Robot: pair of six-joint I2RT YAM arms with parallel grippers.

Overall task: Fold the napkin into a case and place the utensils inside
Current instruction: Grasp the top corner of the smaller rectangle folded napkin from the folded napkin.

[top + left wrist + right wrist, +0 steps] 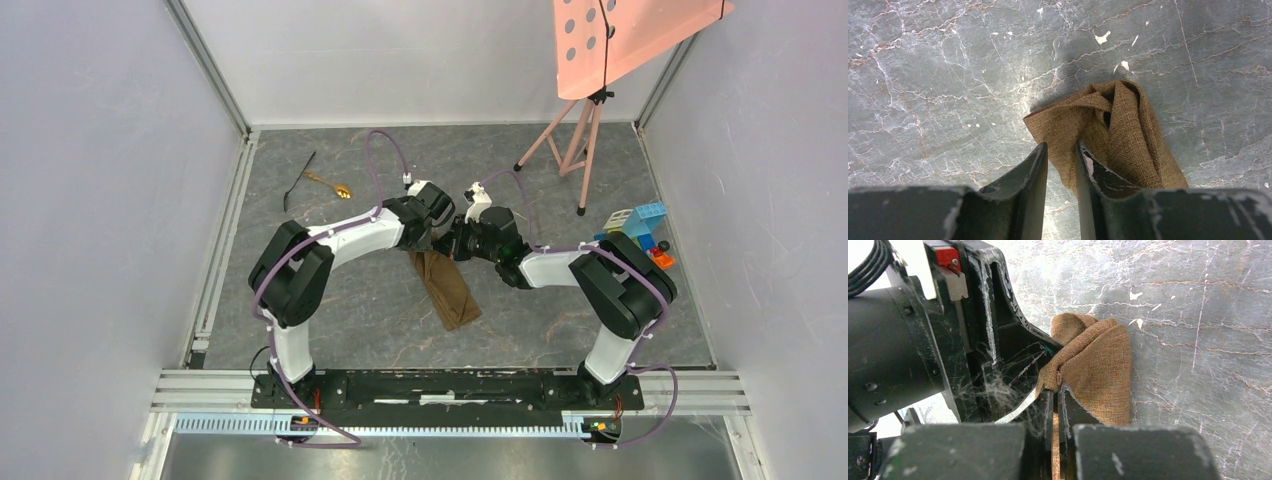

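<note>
The brown napkin (447,288) lies as a narrow oblong case in the middle of the table, and its far end is bunched and lifted. My right gripper (1056,390) is shut on a fold of that end; in the top view it (458,243) sits over the case's far end. My left gripper (1060,149) is narrowly open, with the cloth's (1118,125) edge between its fingertips; it meets the right gripper (440,237) there. The gold spoon (331,185) and the thin black utensil (298,181) lie at the far left, away from both grippers.
Coloured toy blocks (640,230) sit at the right edge behind my right arm. A pink tripod stand (575,140) with a perforated pink board stands at the back right. Metal rails line the left and near table edges.
</note>
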